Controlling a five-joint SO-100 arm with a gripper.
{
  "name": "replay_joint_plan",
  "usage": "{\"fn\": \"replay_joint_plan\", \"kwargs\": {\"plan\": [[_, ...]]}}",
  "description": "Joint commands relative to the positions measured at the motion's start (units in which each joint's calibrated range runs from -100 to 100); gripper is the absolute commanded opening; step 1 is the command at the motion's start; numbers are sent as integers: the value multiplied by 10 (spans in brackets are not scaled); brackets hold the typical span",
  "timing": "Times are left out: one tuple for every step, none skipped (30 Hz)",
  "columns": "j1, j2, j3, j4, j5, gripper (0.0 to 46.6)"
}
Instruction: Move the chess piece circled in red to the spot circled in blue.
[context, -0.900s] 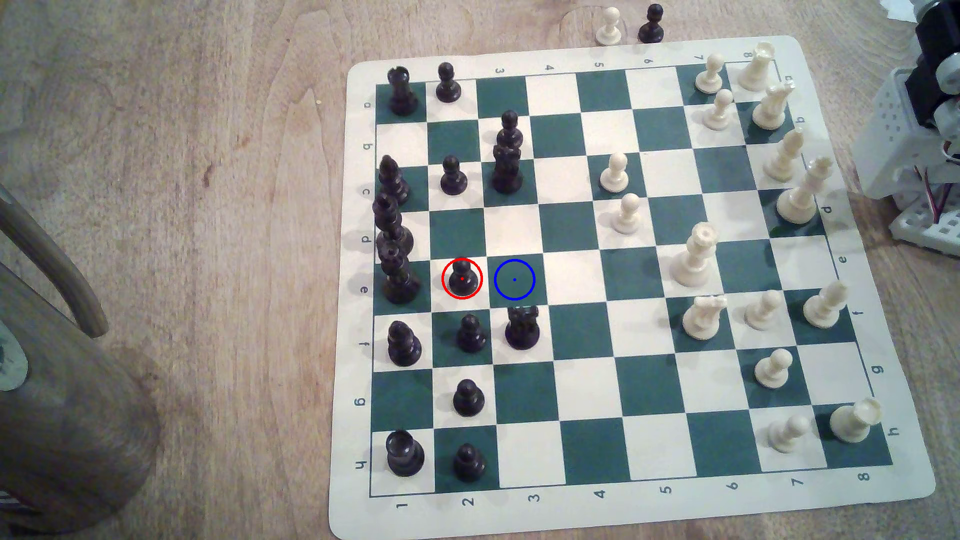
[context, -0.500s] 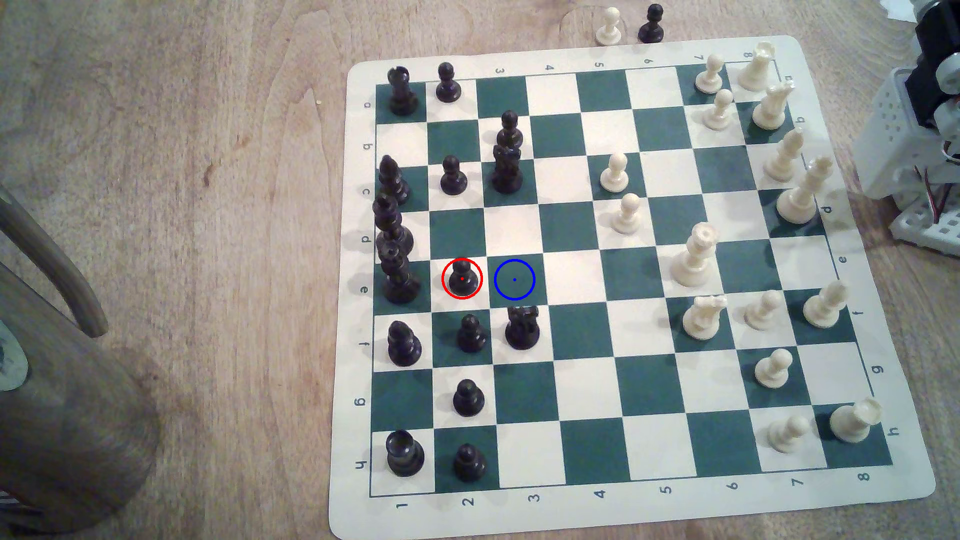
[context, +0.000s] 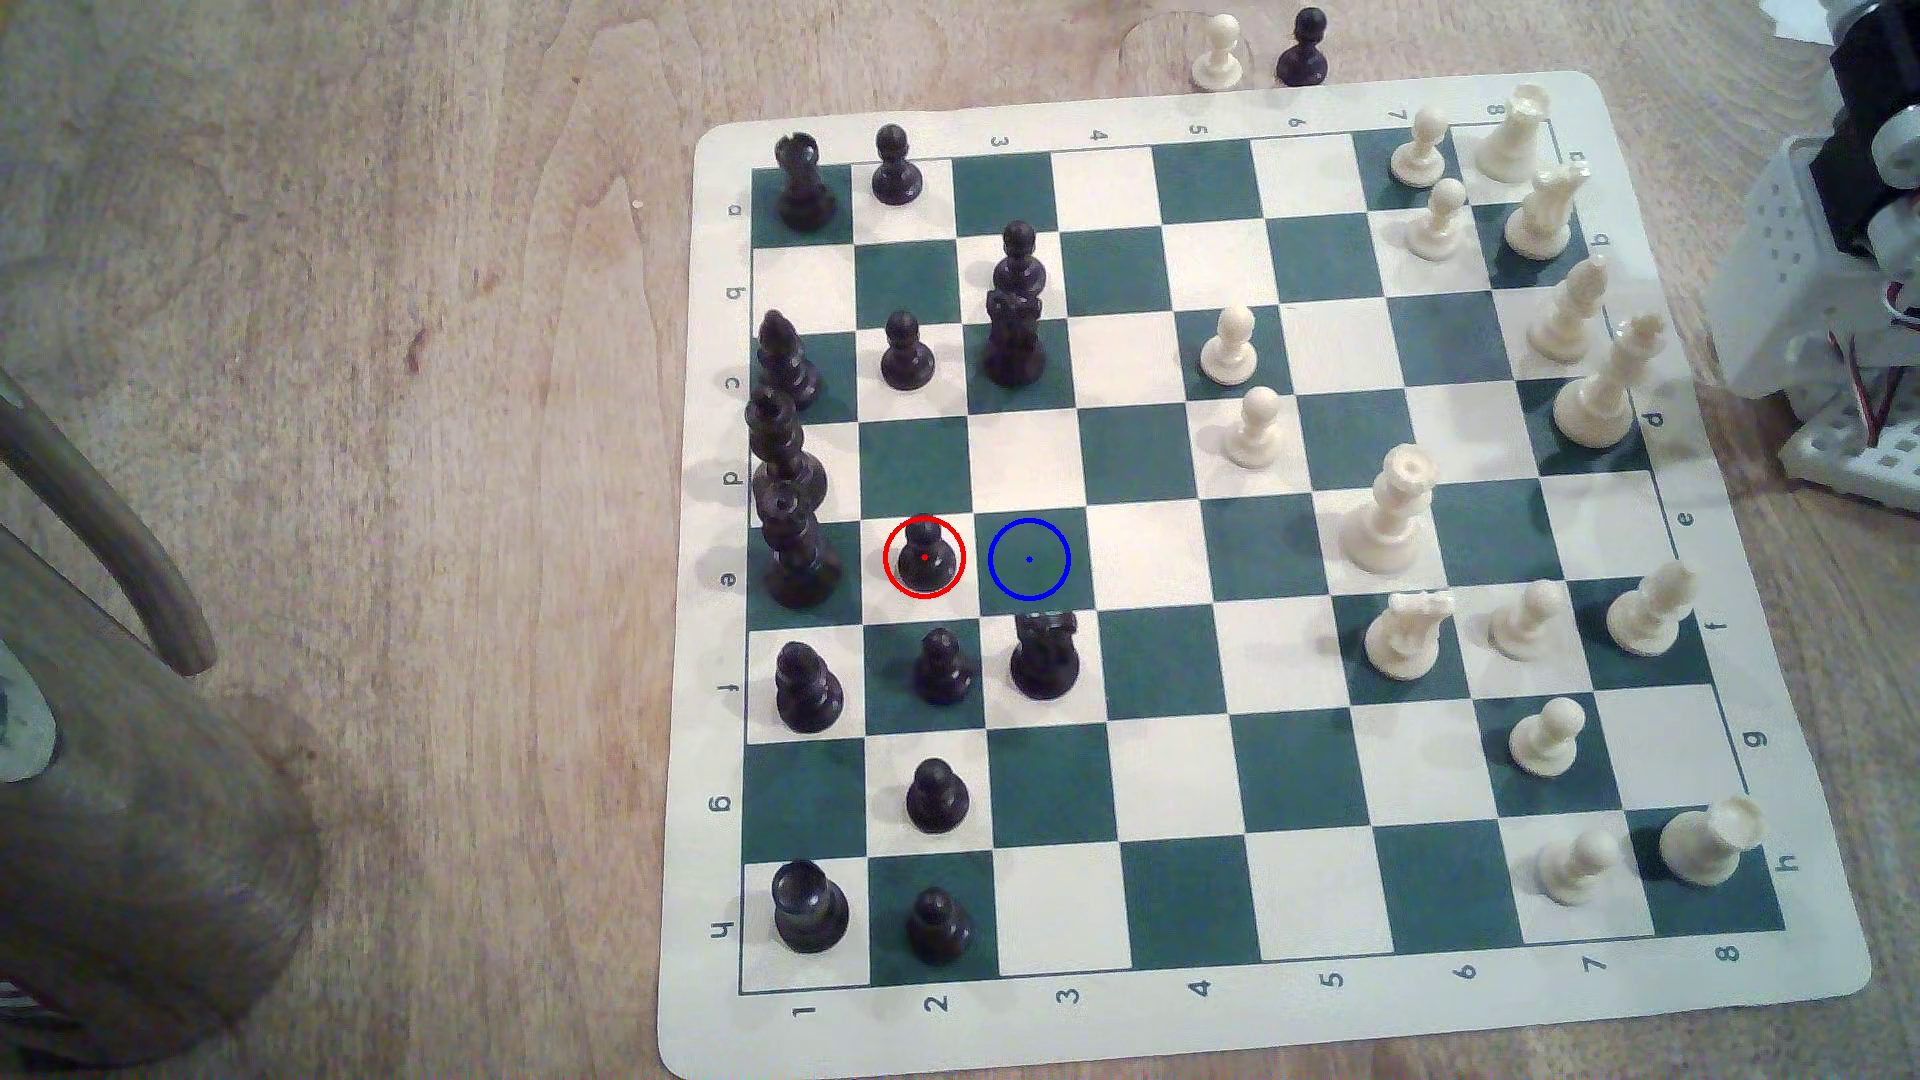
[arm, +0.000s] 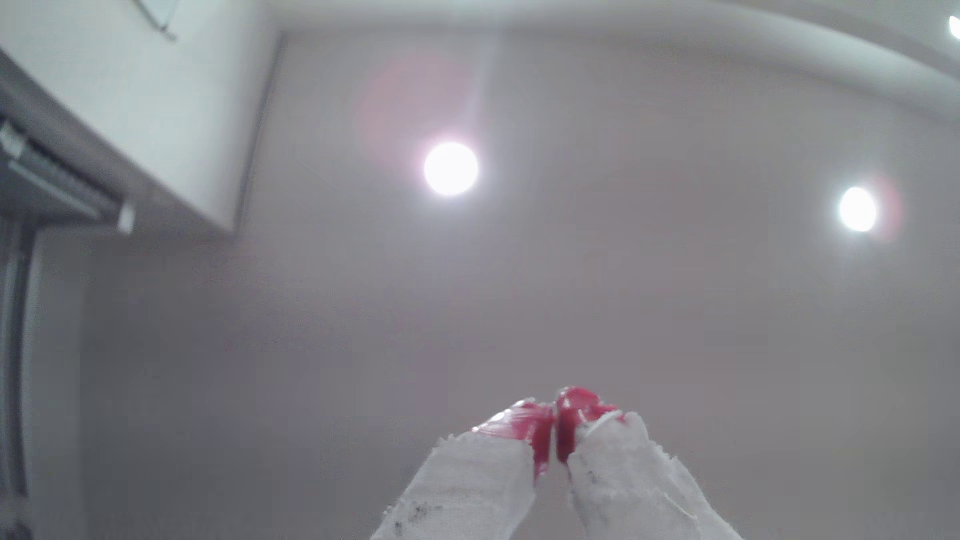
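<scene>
- Glossy black pawn with a round head (context: 924, 556) stands upright inside a red ring on a cream square, toward the exterior view's left of the green-and-cream chessboard mat (context: 1662, 997).
- Just to its right lies the blue-ringed dark green square (context: 1029, 582), bare.
- Red-tipped, cloth-wrapped gripper (arm: 554, 433) points at a ceiling, tips pressed together, holding nothing.

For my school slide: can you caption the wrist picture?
Shut gripper with red fingertips pointing up at a ceiling with two lights.

glossy black plastic pawn (context: 924, 556), matte vinyl-looking board (context: 1226, 1038), grainy wood table (context: 416, 312), gripper (arm: 555, 415) tips wrapped in rough white tape.
</scene>
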Motion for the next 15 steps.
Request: {"fn": "replay_joint_plan", "kwargs": {"plan": [[-39, -1, 11, 32, 1, 1], [-39, -1, 11, 55, 1, 1], [-39, -1, 11, 85, 1, 1], [-47, -1, 11, 154, -2, 1], [-60, -1, 11, 193, -2, 1], [-63, -1, 11, 226, -2, 1], [-63, -1, 11, 260, -3, 1], [-66, -1, 11, 321, -2, 1], [-62, -1, 11, 380, 0, 1], [-62, -1, 11, 412, 2, 1], [-61, -1, 11, 438, 2, 1], [-61, 0, 11, 472, 3, 1], [-61, 0, 11, 512, 3, 1], [-61, 0, 11, 554, 2, 1], [-61, 0, 11, 585, 0, 1]]}}
